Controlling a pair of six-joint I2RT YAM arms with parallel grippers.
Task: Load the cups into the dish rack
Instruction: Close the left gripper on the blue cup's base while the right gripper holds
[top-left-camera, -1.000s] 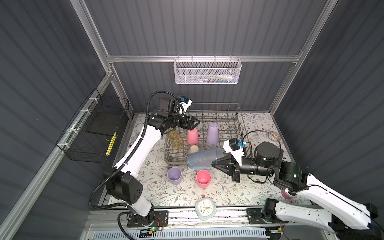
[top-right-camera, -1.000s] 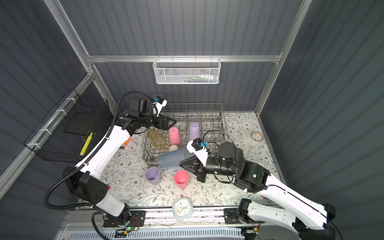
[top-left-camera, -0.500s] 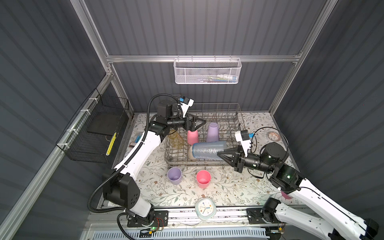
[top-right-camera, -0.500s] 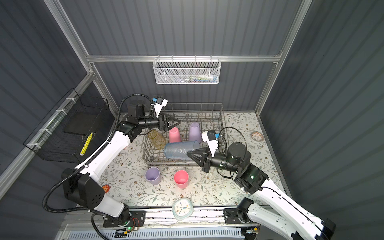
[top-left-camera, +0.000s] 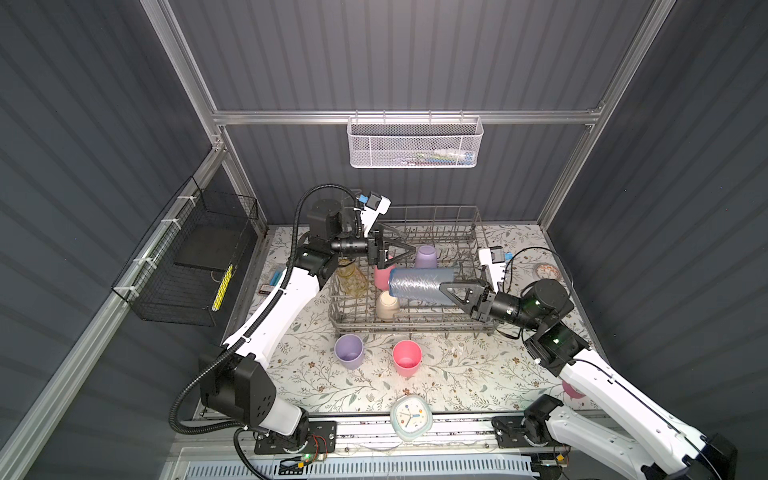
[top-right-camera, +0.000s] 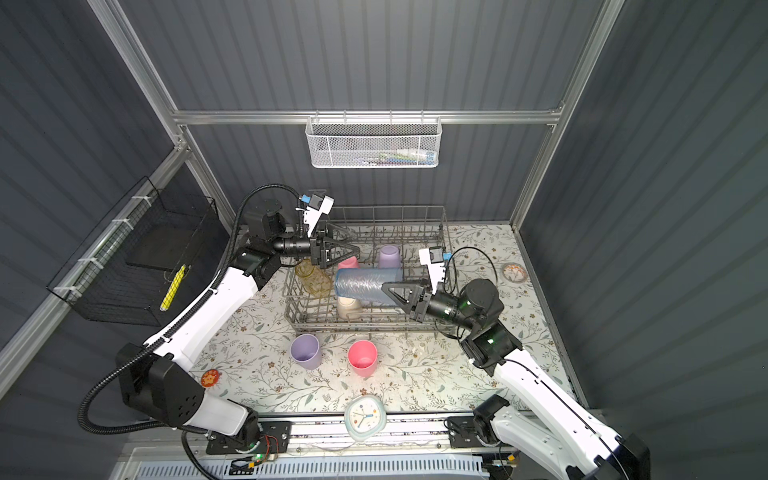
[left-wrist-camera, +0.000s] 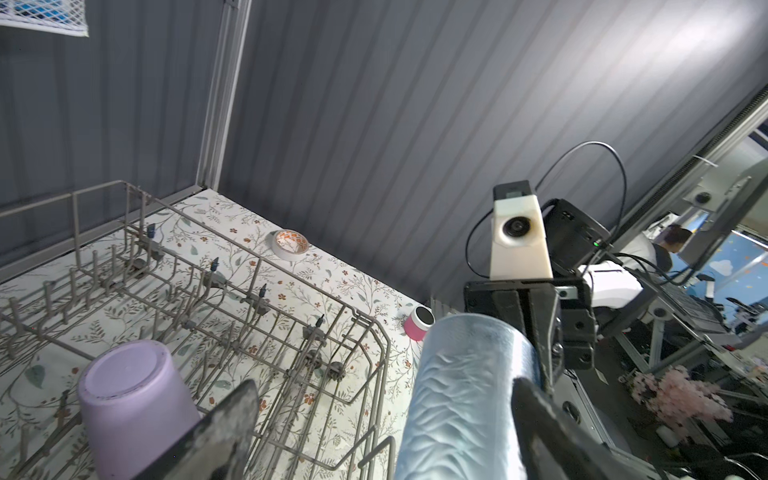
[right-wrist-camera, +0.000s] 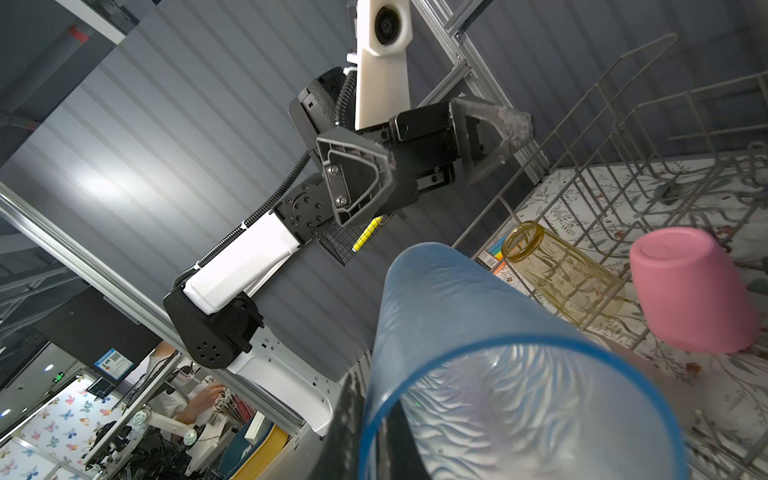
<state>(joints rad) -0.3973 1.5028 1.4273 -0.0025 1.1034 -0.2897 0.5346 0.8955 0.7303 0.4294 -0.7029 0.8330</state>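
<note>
left arm (top-left-camera: 286, 301): jaws wide | right arm (top-left-camera: 604, 384): jaws clamped (both level)

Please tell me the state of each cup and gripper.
Tall translucent blue cup: held sideways above grey wire rack.
Right gripper: shut on blue cup.
Left gripper: open, empty.
Racked lilac cup: upside down.
Racked pink cup: upside down.
Short beige cup: in rack, upside down.
Yellowish patterned glass: in rack, tilted.
Loose lilac cup: upright on table.
Loose pink cup: upright on table.
</note>
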